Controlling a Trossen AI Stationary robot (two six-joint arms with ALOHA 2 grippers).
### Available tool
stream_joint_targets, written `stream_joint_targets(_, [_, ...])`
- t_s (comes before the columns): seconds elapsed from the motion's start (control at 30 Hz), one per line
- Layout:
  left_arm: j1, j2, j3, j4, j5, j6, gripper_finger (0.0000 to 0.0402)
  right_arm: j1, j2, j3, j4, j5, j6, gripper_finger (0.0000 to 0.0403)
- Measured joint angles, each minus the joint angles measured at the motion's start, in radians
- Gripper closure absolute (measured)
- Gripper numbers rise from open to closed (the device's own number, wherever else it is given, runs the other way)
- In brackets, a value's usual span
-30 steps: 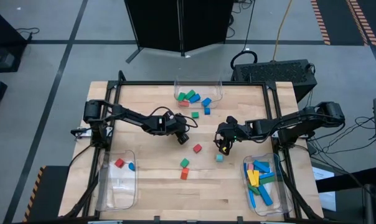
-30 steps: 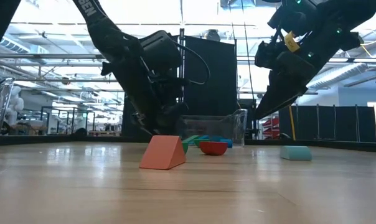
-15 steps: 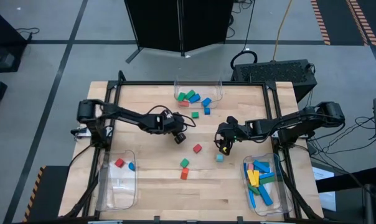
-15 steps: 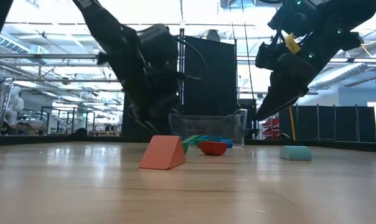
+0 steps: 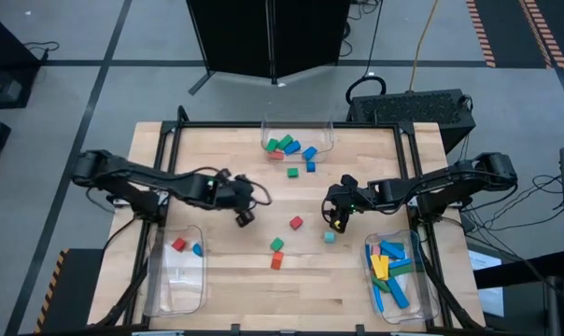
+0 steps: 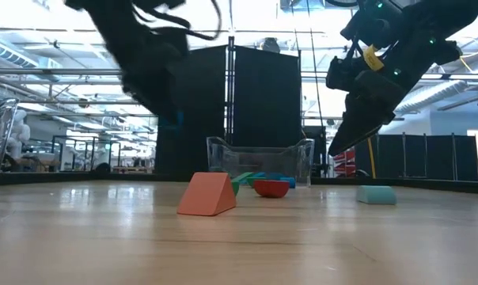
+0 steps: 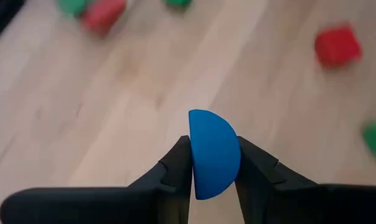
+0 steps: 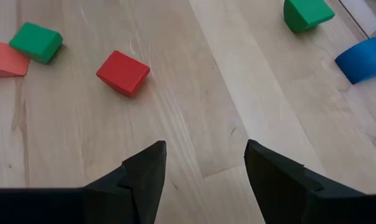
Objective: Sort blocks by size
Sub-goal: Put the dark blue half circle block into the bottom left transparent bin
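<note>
While the right gripper hangs with its fingers spread wide and empty above bare table behind the cyan block, the left gripper is pinched on a blue half-round block, held up off the table left of centre. A red cube, a green block and a red wedge lie loose mid-table. More blocks fill the far bin, long bars the right bin, and two small pieces the left bin
</note>
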Motion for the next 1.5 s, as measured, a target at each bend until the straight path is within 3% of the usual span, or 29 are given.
stream_joint_targets(0.43, [-0.225,-0.287,0.000,-0.462,0.015,-0.370,0.0312,0.000,0.000,0.000,0.019,0.003,0.000,0.0193])
stream_joint_targets(0.6, [-0.323,-0.350,0.000,-0.534,0.180,-0.404,0.0312,0.000,0.000,0.000,0.024,0.004,0.000,0.0193])
stream_joint_targets(0.8, [-0.454,-0.356,0.000,-0.523,0.355,-0.456,0.0312,0.000,0.000,0.000,0.025,0.005,0.000,0.0193])
stream_joint_targets(1.13, [-0.604,-0.330,-0.001,-0.526,0.361,-0.537,0.0312,0.000,0.000,0.000,0.026,0.005,0.000,0.0193])
stream_joint_targets(1.5, [-0.621,-0.207,-0.021,-0.572,0.429,-0.563,0.0311,0.000,0.000,0.000,0.058,0.005,-0.007,0.0193])
